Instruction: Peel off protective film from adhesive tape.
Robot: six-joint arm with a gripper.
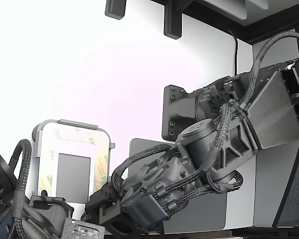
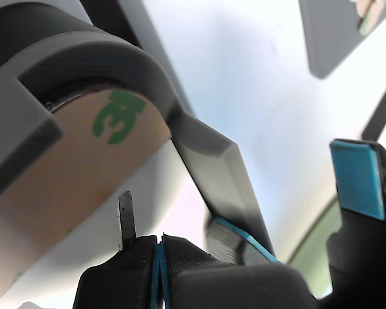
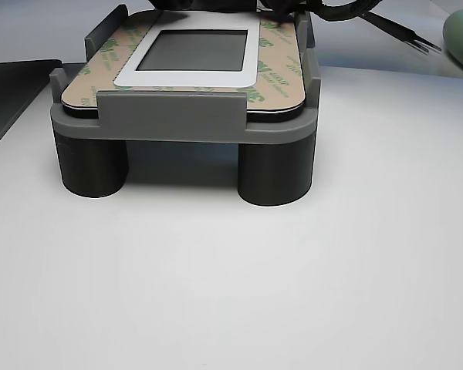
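Grey plastic frame (image 3: 170, 116) stands on two dark round legs on the white tabletop (image 3: 293, 293), and on top of it the film (image 3: 282, 73), cream with green "3M" marks, lies flat as a border around a dark grey pad (image 3: 197, 50). In the exterior view the film (image 1: 50, 149) is at the exterior view's left, with the arm's gripper (image 1: 102, 206) low and just beside the frame's near corner. The wrist view shows the gripper (image 2: 161, 254) right under the rounded corner of the film (image 2: 83, 174): two blue-edged pads meet in a thin seam, so it looks closed, though I cannot tell whether any film is pinched between them. A blue pad (image 2: 356, 177) stands apart to one side.
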